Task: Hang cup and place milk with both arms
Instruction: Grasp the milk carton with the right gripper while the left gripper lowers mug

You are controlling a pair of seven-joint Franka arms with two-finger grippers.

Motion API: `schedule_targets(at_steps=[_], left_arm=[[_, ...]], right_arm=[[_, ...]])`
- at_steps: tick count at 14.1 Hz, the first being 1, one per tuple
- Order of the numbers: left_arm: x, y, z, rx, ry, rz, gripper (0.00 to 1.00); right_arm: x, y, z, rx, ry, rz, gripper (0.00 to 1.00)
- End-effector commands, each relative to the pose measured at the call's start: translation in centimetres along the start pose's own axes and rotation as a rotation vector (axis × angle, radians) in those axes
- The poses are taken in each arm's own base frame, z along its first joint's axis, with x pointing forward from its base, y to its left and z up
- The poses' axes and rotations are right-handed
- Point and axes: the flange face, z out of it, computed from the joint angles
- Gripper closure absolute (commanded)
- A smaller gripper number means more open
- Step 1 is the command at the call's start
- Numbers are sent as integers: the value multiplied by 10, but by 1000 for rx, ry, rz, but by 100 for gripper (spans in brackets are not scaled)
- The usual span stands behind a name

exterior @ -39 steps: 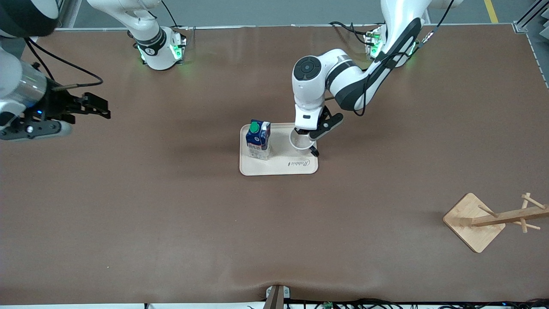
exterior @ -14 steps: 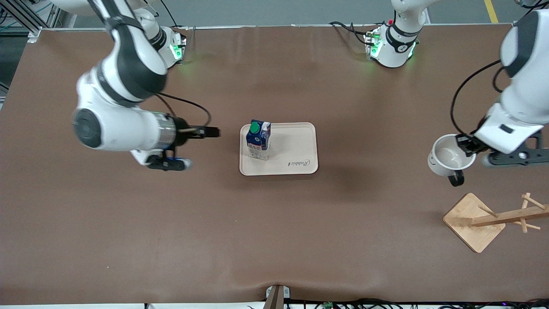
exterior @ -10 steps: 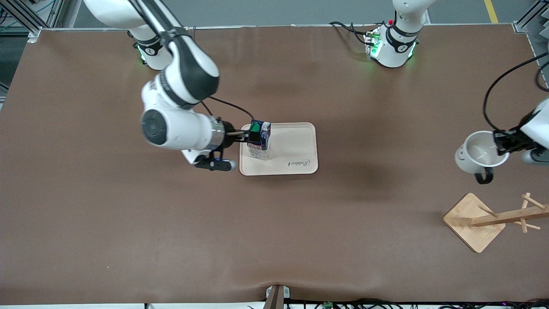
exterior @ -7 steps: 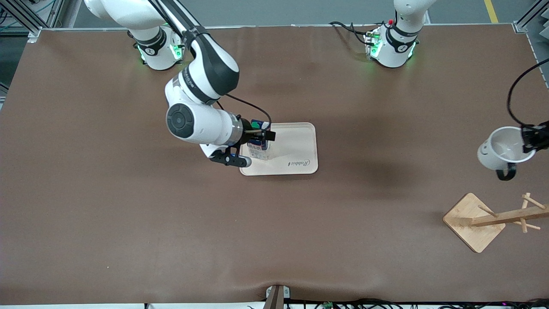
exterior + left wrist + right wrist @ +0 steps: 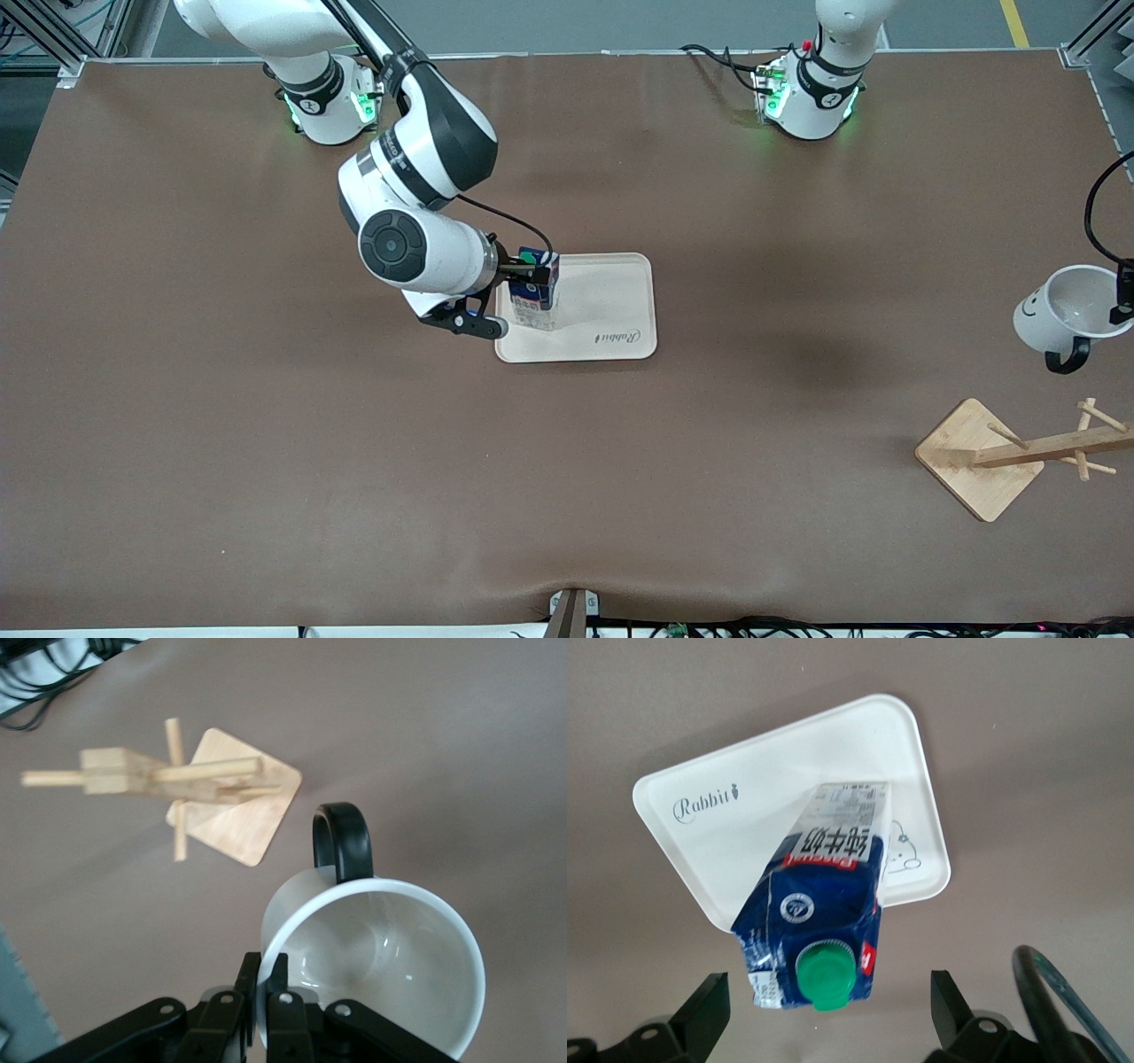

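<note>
The milk [image 5: 535, 298], a dark-blue and white carton with a green cap, stands upright on a cream tray [image 5: 616, 301] in the middle of the table. My right gripper [image 5: 524, 268] is open at the carton's top. In the right wrist view the capped top of the milk [image 5: 824, 904] lies between my right gripper's [image 5: 827, 1010] wide-apart fingers, untouched. My left gripper [image 5: 1125, 299] is shut on the rim of the cup [image 5: 1059, 310], a white mug with a black handle and smiley face. It holds the cup [image 5: 381, 966] up over the table at the left arm's end, left gripper [image 5: 266, 992] pinching its wall.
A wooden peg rack [image 5: 1019, 454] on a square base stands at the left arm's end of the table, near the front camera. It also shows in the left wrist view [image 5: 190, 793], to the upper left of the cup. The tray [image 5: 780, 771] holds only the carton.
The left arm lifted the cup off the tray and carried it to the left arm's end of the table. The right arm swung in and brought its open gripper to the milk's top.
</note>
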Motion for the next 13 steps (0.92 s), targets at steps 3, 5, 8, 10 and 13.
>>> schedule_targets(at_steps=[3,5,8,10,13], left_arm=[[11,-10,1,-38,45,18,100],[13,-18,10,-35,60,23,100],[18,-25,21,-34,86,26,100],[21,-28,24,-28,102,26,100],[19,-31,24,-23,105,20,100]], right_arm=[[-16,-12,13,-45,11,8,0],[-16,-13,24,-77,19,0,0],[-16,-26,48,-74,51,-21,0],[-16,-31,58,-72,61,-31,0],[-12,-29,69,-127,102,-53,0]])
